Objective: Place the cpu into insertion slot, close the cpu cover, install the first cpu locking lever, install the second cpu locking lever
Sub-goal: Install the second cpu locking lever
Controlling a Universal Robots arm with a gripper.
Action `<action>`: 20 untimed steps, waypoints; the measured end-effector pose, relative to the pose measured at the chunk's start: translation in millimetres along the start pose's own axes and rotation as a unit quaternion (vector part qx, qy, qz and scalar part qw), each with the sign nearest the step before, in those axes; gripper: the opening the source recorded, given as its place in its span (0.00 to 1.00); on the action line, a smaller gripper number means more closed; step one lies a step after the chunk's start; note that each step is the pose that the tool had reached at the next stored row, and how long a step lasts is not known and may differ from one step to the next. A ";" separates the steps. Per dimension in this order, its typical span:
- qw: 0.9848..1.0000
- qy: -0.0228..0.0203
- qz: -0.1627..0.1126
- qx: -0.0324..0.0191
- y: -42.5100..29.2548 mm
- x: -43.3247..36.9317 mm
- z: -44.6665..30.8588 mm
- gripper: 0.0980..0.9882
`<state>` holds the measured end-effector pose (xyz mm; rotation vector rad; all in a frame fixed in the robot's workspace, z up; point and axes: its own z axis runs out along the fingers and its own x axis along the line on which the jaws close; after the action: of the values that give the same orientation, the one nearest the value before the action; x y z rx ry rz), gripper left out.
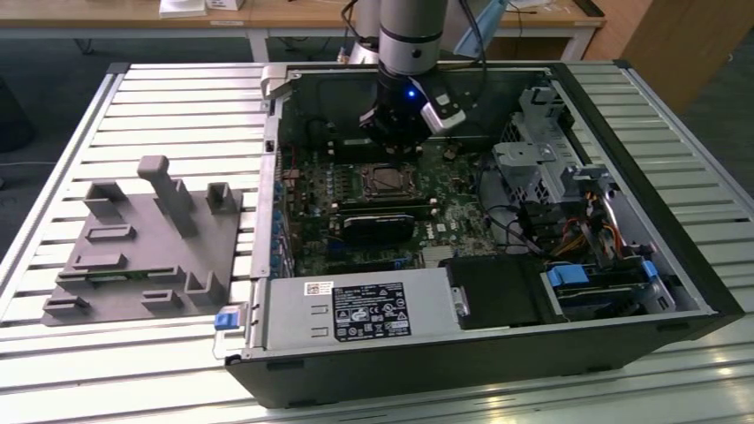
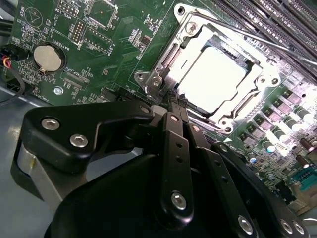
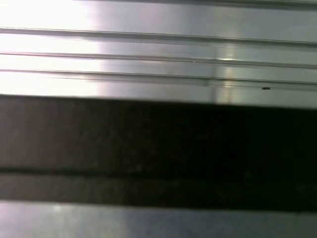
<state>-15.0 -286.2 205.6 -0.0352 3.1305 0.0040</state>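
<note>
Two closed fingers [image 2: 174, 111] beside cpu cover [image 2: 166, 62]

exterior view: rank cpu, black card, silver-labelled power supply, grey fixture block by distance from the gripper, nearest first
1. cpu, in the socket just below the gripper.
2. black card, next down the board.
3. silver-labelled power supply, at the case's near edge.
4. grey fixture block, outside the case, at the exterior view's left.

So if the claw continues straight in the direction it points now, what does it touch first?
Probably the cpu cover at the corner nearest the claw, where the frame lies over the cpu in the insertion slot. The tips are very near it, though depth is unclear.
</note>
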 end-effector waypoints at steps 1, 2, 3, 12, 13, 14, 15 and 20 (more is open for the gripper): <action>1.000 0.000 0.000 0.000 -0.3 0.0 0.0 0.01; 1.000 0.000 0.000 0.000 -0.5 0.0 0.0 0.01; 1.000 0.000 0.000 0.000 -0.6 0.0 0.0 0.01; 1.000 0.000 0.000 0.000 -0.6 -0.2 -15.9 0.01; 1.000 0.000 0.000 0.000 -0.6 -0.2 -18.6 0.01; 1.000 0.000 0.000 0.000 -0.6 -0.2 -20.4 0.01; 1.000 0.000 0.000 0.000 -0.6 -0.2 -21.1 0.01; 1.000 0.000 0.000 0.000 -4.3 -0.1 -21.1 0.01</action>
<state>-15.0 -290.5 226.8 -0.0353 3.1305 0.0036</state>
